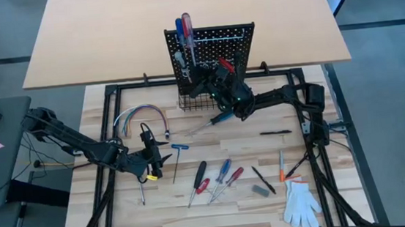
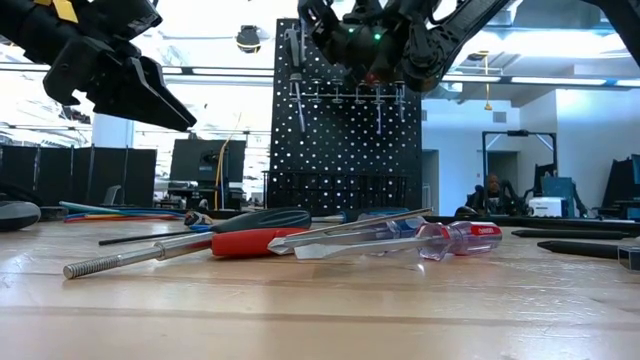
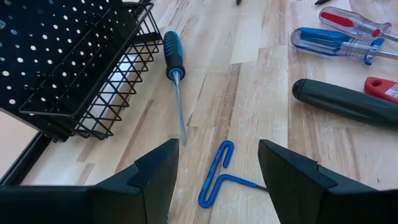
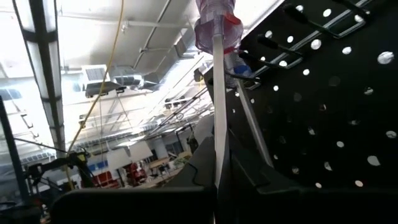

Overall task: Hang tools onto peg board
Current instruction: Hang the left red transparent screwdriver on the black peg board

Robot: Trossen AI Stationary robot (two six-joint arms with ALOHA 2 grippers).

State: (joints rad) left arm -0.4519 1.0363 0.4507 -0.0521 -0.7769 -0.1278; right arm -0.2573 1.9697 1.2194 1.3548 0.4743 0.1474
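A pale wooden tabletop (image 1: 226, 211) lies under me, with a workshop of monitors and ceiling ducts beyond it. My right gripper (image 1: 222, 73) is up against the peg board (image 1: 237, 46), its fingers closed on the thin metal shaft of a clear-handled screwdriver with a red band (image 4: 214, 28), held handle-up close to the board's silver rings (image 2: 345, 97). My left gripper (image 1: 149, 153) hovers low over the table with its fingers about half open and nothing between them; just ahead of it lies a blue T-handle hex key (image 3: 217, 174), and past that a screwdriver with a blue and black handle (image 3: 173, 56) rests beside the wire basket (image 3: 115, 93). More screwdrivers (image 1: 219, 178) lie loose near the front of the table, a white glove (image 1: 300, 203) sits toward my right front corner, and a loop of coloured wires (image 1: 140, 117) is behind my left arm. I judge the main risk is on the right: I pinch the shaft, not the handle, so the tool could swivel or slide and miss its ring, or knock the two screwdrivers already hanging (image 1: 182, 27). On the left, the flat hex key may skid away under closing fingers. I cannot tell whether the held shaft has entered a ring; my right gripper hides that spot from above, and the ring is not visible past my own fingers.
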